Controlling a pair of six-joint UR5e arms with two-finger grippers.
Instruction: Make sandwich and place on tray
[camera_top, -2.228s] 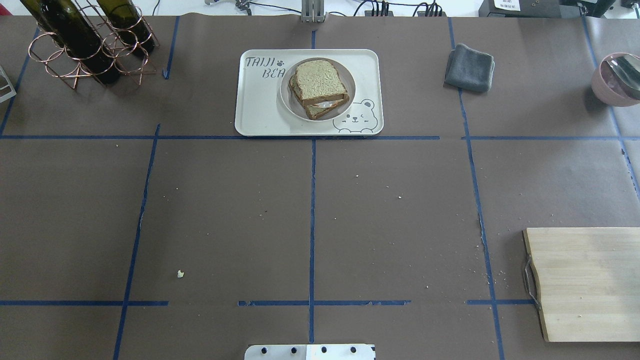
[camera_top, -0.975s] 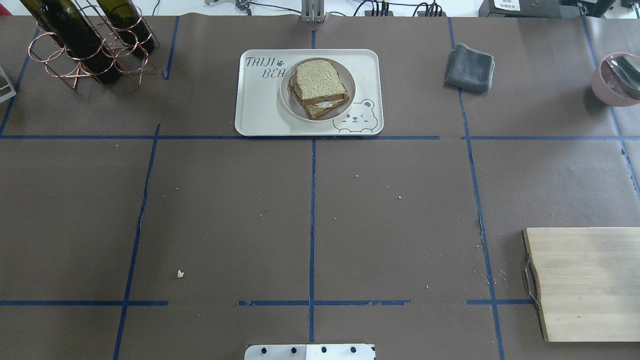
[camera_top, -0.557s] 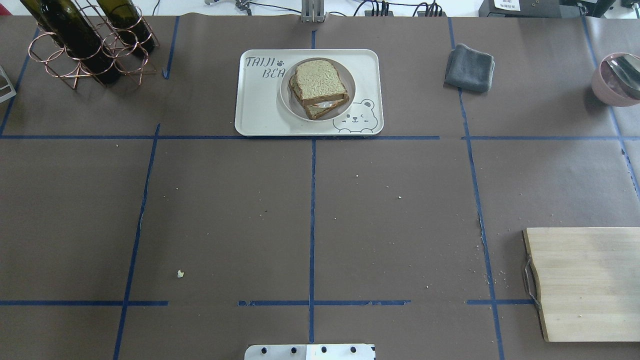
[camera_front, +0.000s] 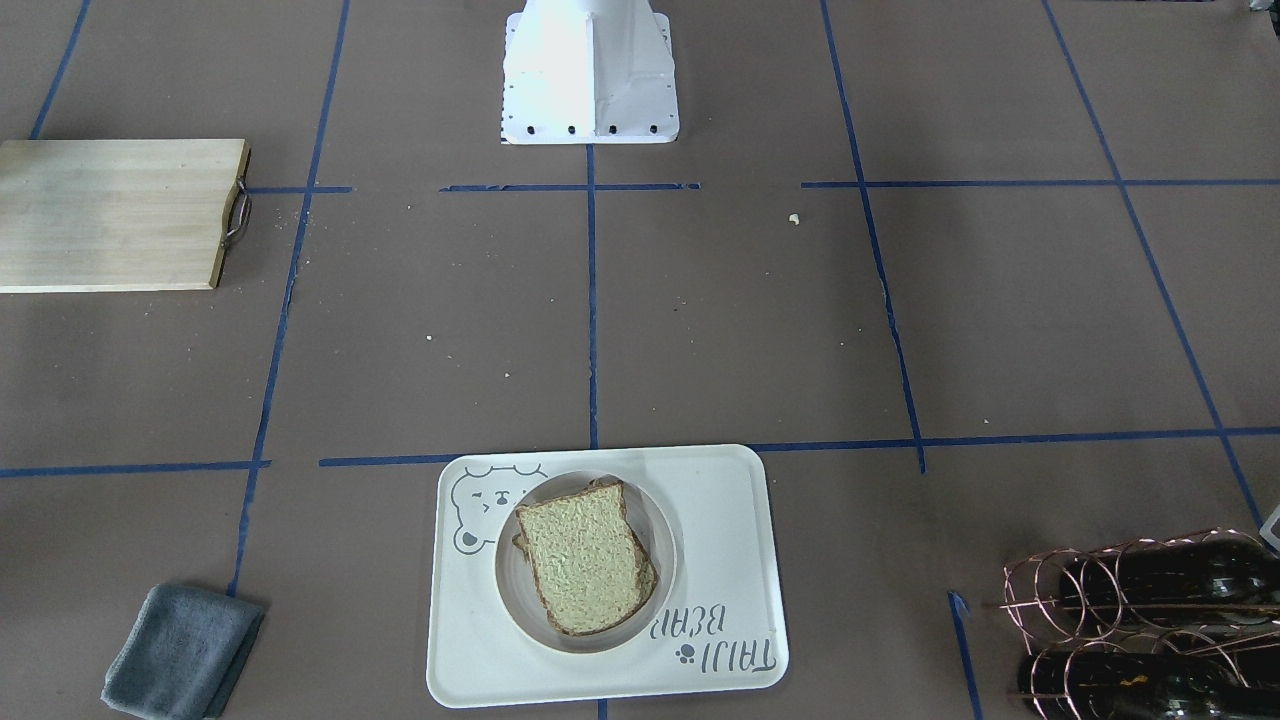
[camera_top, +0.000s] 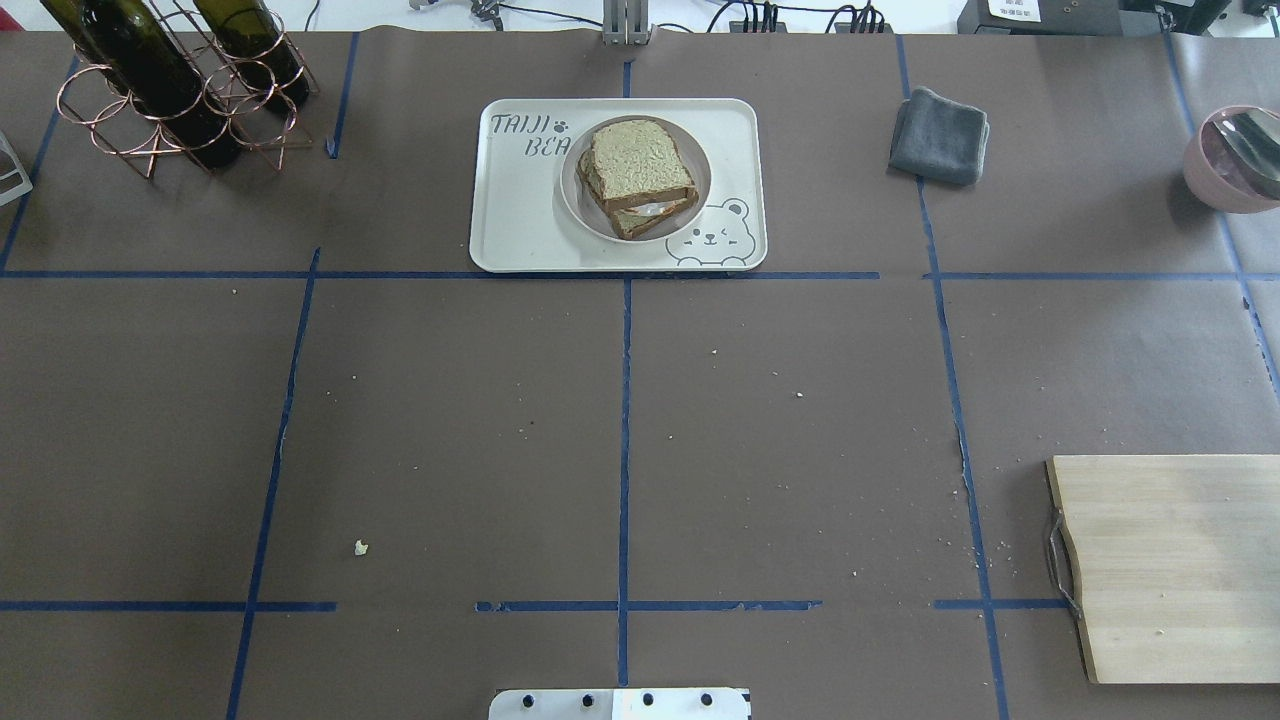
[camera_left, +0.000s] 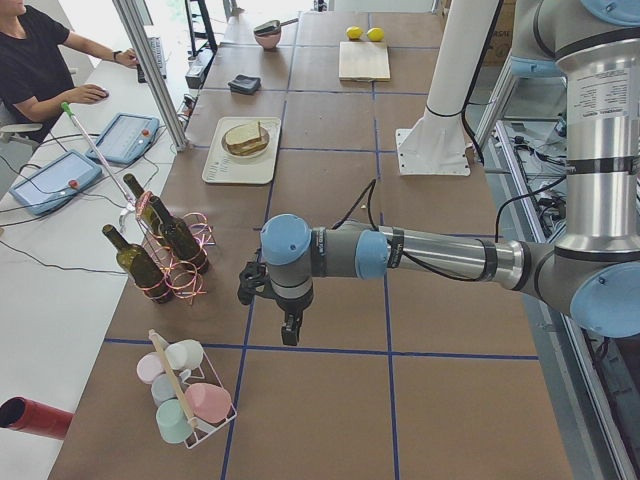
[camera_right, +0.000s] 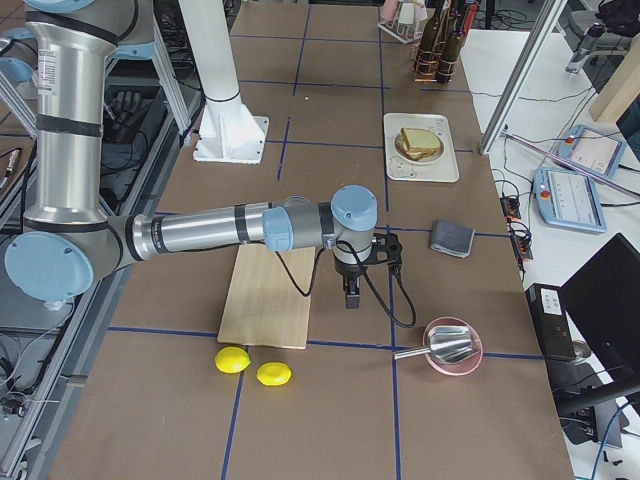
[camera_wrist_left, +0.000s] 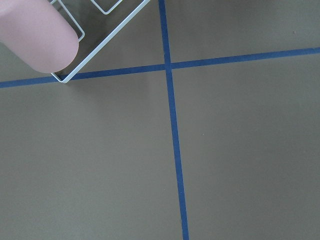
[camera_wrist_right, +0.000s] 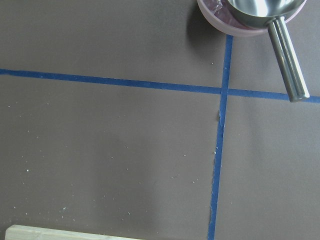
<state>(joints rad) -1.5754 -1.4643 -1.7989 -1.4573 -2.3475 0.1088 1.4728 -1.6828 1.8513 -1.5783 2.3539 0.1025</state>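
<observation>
The sandwich (camera_top: 640, 170), two speckled bread slices with egg showing at the front edge, sits on a small round plate (camera_top: 573, 203) on the cream bear tray (camera_top: 520, 225) at the far middle of the table. It also shows in the front-facing view (camera_front: 585, 565). Neither gripper shows in the overhead or front-facing view. My left gripper (camera_left: 290, 332) hangs over bare table far from the tray, near the bottle rack. My right gripper (camera_right: 350, 297) hangs by the cutting board's edge. I cannot tell whether either is open or shut.
A wooden cutting board (camera_top: 1170, 565) lies at the near right, two lemons (camera_right: 250, 365) to the right of it. A grey cloth (camera_top: 940, 135) and a pink bowl with a metal scoop (camera_top: 1235, 160) are at the far right. A copper bottle rack (camera_top: 170, 85) stands far left, a cup rack (camera_left: 185, 395) further left.
</observation>
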